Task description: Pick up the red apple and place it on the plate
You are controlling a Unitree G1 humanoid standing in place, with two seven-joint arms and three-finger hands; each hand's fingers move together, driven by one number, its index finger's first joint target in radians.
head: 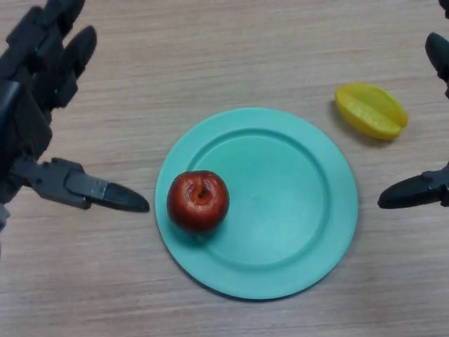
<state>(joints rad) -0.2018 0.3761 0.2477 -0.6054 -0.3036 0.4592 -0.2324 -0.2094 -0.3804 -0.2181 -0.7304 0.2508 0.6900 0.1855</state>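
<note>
The red apple (198, 200) stands upright on the left part of the teal plate (295, 210), stem hollow facing up. My left hand (42, 105) is open at the left of the view, its thumb (105, 193) pointing at the apple with a small gap between them; it holds nothing. My right hand (421, 189) shows only at the right edge, fingers straight, apart from the plate and empty.
A yellow star fruit (370, 110) lies on the wooden table (210, 56) to the upper right of the plate, close to my right hand.
</note>
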